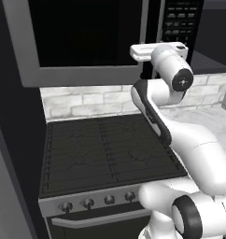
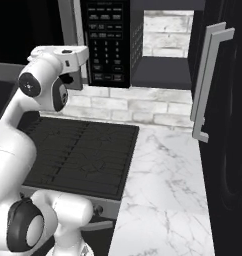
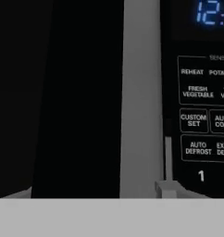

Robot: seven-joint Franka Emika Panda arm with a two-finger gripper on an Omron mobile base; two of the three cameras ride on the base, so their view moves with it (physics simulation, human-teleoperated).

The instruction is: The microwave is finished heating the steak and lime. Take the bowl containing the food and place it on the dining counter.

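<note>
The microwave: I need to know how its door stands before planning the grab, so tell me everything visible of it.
The microwave hangs above the black stove, boxy, with a grey steel frame, a large dark glass door that stands slightly ajar, and a black keypad panel on its right under a blue lit display. The gripper is raised close before the frame strip beside the keypad; contact cannot be told.

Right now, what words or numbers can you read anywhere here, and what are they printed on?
All on the microwave keypad panel, hand view:
"12:" in blue digits on the display, cut off at the edge
"REHEAT"
"POTATO", cut at the edge
"FRESH VEGETABLE"
"CUSTOM SET"
"AUTO DEFROST"
"AUTO COO", cut off
"EXPR DEFR", cut off
"1"
A small heading above "REHEAT" reads "SENSO", cut off.
Keypad labels in both base views are too small to read.
</note>
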